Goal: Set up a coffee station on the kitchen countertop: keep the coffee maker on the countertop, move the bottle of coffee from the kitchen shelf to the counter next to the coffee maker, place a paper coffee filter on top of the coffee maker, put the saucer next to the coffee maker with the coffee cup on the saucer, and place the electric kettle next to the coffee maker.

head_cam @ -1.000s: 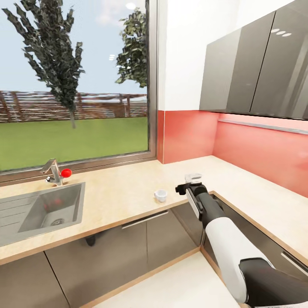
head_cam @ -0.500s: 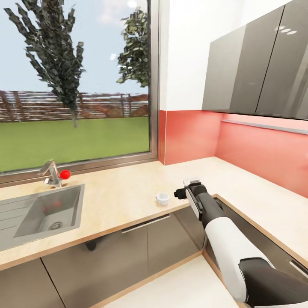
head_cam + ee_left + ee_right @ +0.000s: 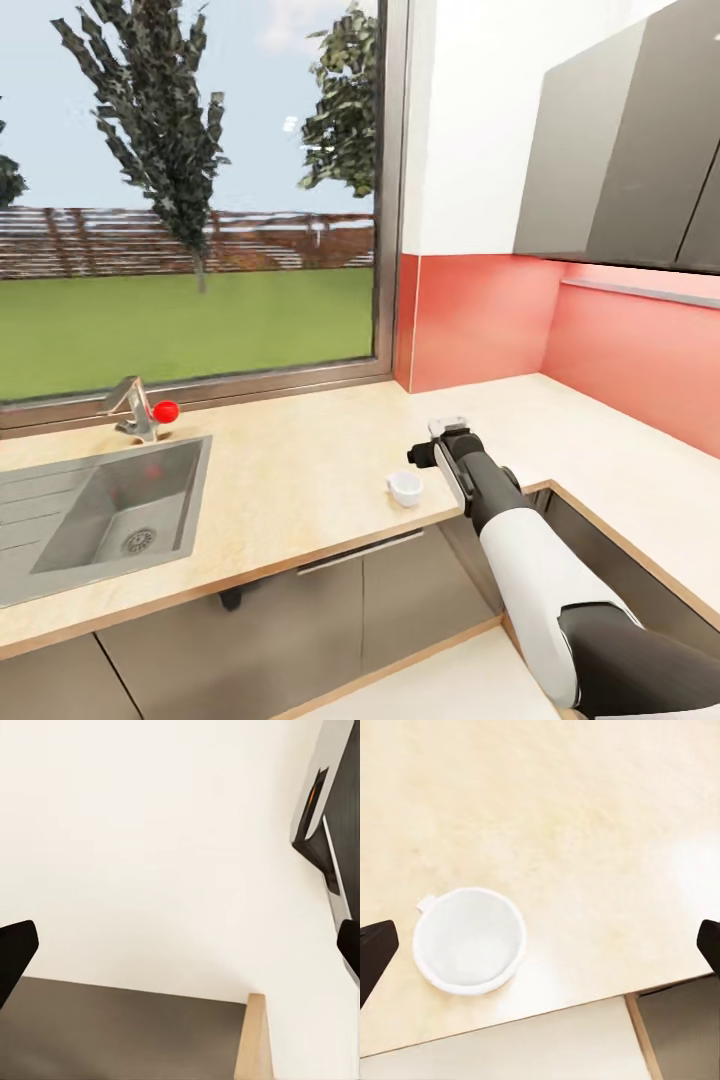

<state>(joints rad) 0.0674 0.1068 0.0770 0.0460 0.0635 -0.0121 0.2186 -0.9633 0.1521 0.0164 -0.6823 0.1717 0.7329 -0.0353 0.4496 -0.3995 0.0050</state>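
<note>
White coffee cup point(image 3: 404, 488) on a pale beige speckled tabletop point(image 3: 300, 470); coral-red backsplash point(image 3: 480, 320); grey steel sink point(image 3: 110, 505).

A beige L-shaped countertop point(image 3: 300, 470) with a steel sink point(image 3: 110, 505) sits under a large window point(image 3: 190, 190). Coral backsplash point(image 3: 480, 320) and dark grey cabinets point(image 3: 620, 150) line the corner.
</note>
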